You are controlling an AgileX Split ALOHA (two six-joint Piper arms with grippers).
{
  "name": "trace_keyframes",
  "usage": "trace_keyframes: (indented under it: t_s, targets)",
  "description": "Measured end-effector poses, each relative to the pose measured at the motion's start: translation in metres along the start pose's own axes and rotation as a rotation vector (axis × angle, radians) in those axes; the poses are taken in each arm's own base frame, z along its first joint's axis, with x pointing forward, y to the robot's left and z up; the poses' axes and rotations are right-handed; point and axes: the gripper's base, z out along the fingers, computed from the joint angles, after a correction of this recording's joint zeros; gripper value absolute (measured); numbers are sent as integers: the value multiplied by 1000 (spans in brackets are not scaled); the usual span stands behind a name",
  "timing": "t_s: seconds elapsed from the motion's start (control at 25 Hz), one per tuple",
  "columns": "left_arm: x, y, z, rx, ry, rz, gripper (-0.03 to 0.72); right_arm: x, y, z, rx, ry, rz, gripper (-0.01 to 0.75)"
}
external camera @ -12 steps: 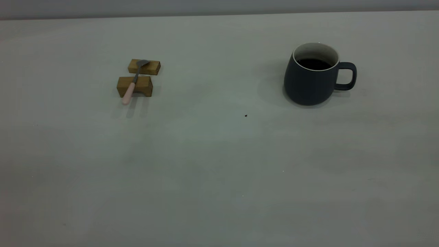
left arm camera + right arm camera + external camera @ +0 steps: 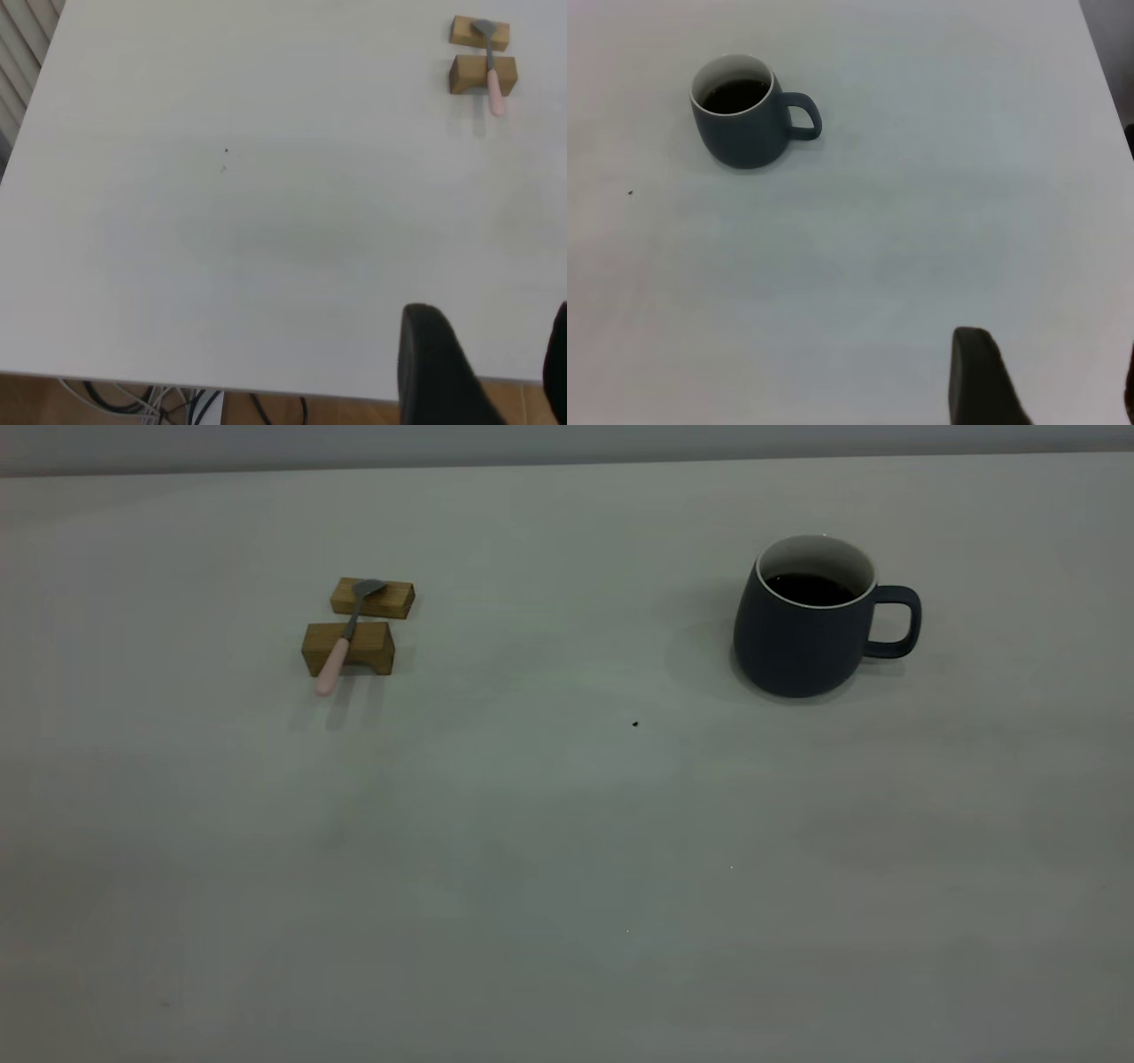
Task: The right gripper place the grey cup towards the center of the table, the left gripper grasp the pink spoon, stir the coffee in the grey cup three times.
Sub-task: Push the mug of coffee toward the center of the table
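1. Coffee [image 2: 811, 590] sat dark and flat inside the grey cup [image 2: 797, 633], which stood upright on the table [image 2: 567, 850] with its loop handle turned away from the spoon's side.
2. Taking the cup as the landmark, the pink spoon [image 2: 341, 642] lay well apart from it, far off on the side opposite the handle.
3. The spoon rested across two wooden blocks [image 2: 350, 646], its grey bowl on the block farther from the camera and its pink handle sloping down over the nearer block, the tip reaching past it.
4. A tiny dark speck [image 2: 634, 724] marked the table between cup and spoon, nearer the cup and a little toward the camera.
5. Neither arm showed in the exterior view.
6. In the left wrist view the left gripper [image 2: 483, 372] hung over the table's near edge, well away from the spoon [image 2: 493, 75] and its blocks [image 2: 480, 55]; its two dark fingers [image 2: 434, 363] stood apart with nothing between them.
7. In the right wrist view the right gripper [image 2: 1050, 381] hovered over bare table, well away from the cup [image 2: 740, 119] on its handle side; its fingers [image 2: 979, 376] likewise stood apart, holding nothing.
8. Cables [image 2: 155, 407] hung below the table edge in the left wrist view.
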Motion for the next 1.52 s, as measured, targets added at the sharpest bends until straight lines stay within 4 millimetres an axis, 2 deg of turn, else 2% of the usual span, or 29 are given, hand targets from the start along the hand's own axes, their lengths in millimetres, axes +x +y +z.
trace_keyframes:
  t_s: [0.92,1.0,1.12,1.2,1.32,1.4,1.52]
  targets:
    - [0,0,0,0,0,1,374,-1,1,-1,-10,-1,-5,429]
    - [0,0,0,0,0,1,374,-7,3,-4,-31,14,-40,446]
    - [0,0,0,0,0,1,374,-31,7,-1,-66,76,-109,519]
    - [0,0,0,0,0,1,374,-55,8,11,-76,134,-153,598]
    - [0,0,0,0,0,1,374,-87,9,43,-88,226,-232,697]
    - [0,0,0,0,0,1,374,-102,10,71,-106,319,-293,722]
    - [0,0,0,0,0,0,374,-114,11,111,-136,422,-398,728]
